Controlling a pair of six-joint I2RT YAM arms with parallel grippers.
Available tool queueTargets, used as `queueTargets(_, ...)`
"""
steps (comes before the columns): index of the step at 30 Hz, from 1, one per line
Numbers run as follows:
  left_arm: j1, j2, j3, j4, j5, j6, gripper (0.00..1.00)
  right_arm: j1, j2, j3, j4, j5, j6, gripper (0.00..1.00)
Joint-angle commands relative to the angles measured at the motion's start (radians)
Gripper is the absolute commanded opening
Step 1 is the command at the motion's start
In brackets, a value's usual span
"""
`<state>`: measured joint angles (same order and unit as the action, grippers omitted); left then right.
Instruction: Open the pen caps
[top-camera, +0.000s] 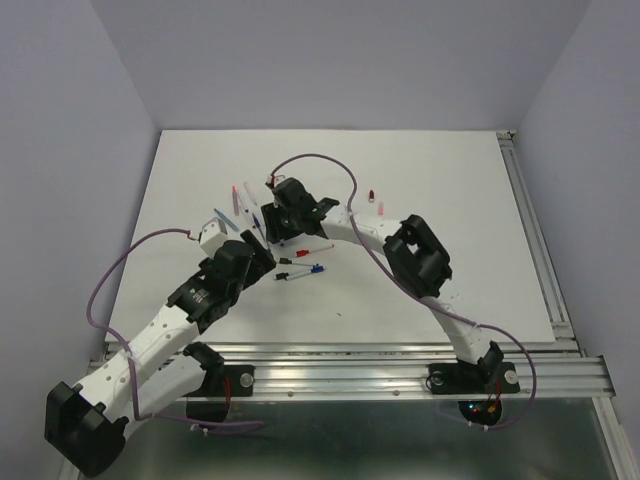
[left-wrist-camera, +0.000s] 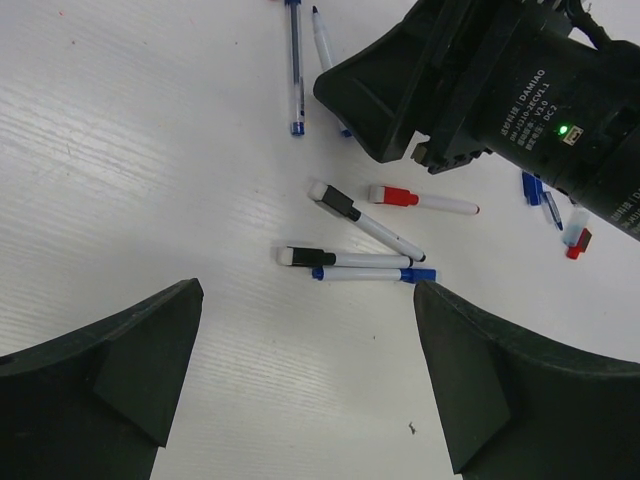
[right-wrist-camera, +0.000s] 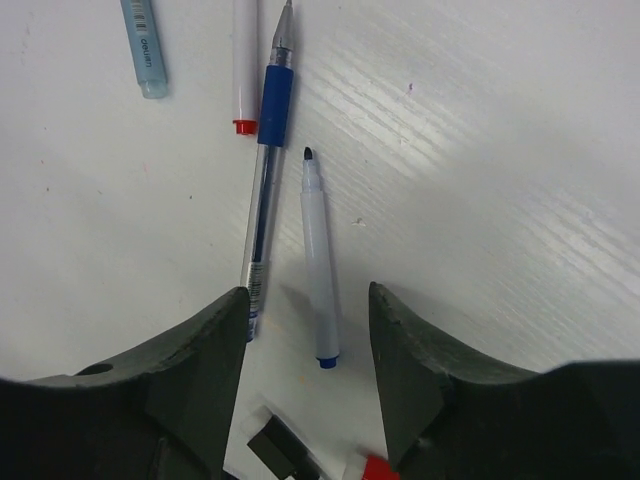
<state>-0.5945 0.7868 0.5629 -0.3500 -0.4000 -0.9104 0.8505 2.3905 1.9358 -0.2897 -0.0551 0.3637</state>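
Selection looks like the step in hand: neither tool grips anything. The left tool (left-wrist-camera: 305, 292) hangs spread wide above a cluster of four short markers (left-wrist-camera: 370, 259) lying on the bench (left-wrist-camera: 120, 150). Each of these wears its cap: a red cap (left-wrist-camera: 400, 196), an upper black cap (left-wrist-camera: 340, 203), a lower black cap (left-wrist-camera: 310, 256) and a blue cap (left-wrist-camera: 420, 274) on the marker lying right beside the lower black one. The right tool (right-wrist-camera: 308, 290) is likewise spread, low over a bare-tipped marker (right-wrist-camera: 318, 240) beside a blue gel pen (right-wrist-camera: 262, 200) (that marker's writing tip is exposed, so I judge it done already). From above, the two tools sit close together at mid-bench, the right arm (left-wrist-camera: 500, 90) crowding the far side of the cluster.

Next, as I read it, one tool must come down on a capped marker's barrel and pinch it, the other must take the cap end, and the two must pull apart along the pen's axis. The red-capped marker lies a little apart from its neighbours and seems the easier pick. The lower pair lies side by side, so fingers closing there risk catching both.
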Motion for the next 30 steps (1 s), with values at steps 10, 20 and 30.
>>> queueTargets(10, -0.001, -0.027, -0.018, 0.025, 0.018, 0.027, 0.99, -0.011, -0.330, -0.282, -0.029, 0.037, -0.422, 1.00)
queueTargets(20, -0.001, -0.031, -0.003, 0.013, 0.032, 0.036, 0.99, -0.045, -0.383, -0.354, -0.086, -0.032, -0.762, 0.99)
queueTargets(30, 0.001, -0.043, 0.005, -0.007, 0.038, 0.035, 0.99, -0.085, -0.237, -0.202, -0.222, -0.101, -0.816, 0.83)
